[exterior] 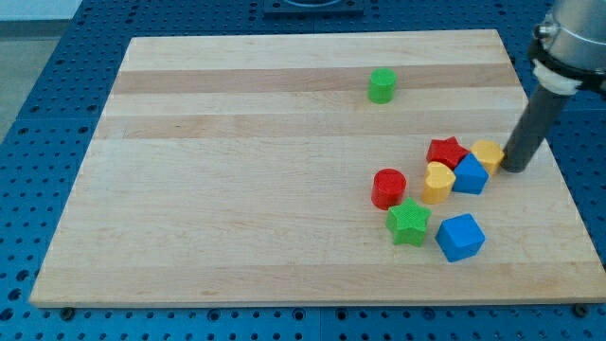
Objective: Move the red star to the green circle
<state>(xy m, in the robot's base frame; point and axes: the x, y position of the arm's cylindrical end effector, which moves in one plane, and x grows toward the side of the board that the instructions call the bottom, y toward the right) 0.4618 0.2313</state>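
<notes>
Across almost the whole view a pale wooden board (pixel 284 227) was laid on a blue perforated bench (pixel 38 114), its grain running from the view's left to the view's right. At the view's right edge the arm's grey end piece (pixel 573 38) was seen, and from it a straight dark rod (pixel 530 128) was slanted down toward the board. No hand or fingers were carried by the arm (only the rod), so nothing was clasped, pinched or spread; my tip (pixel 514 169) was set down on the board just to the view's right of the yellow block (pixel 489 153), touching it or nearly so. The blocks were gathered in a loose cluster at the right of the board. A blue cube (pixel 460 237) was lying nearest the view's bottom, with a green star (pixel 408 223) just to its left. Above these a red cylinder (pixel 388 188) was standing, and beside it a yellow heart (pixel 438 182) was pressed against a second blue block (pixel 470 175). The red star (pixel 447 152) was wedged at the top of the cluster, touching the yellow heart and the blue block, with the yellow block just to its right. The green circle (pixel 382 85) was standing alone near the view's top, well apart from the red star and up to its left.
</notes>
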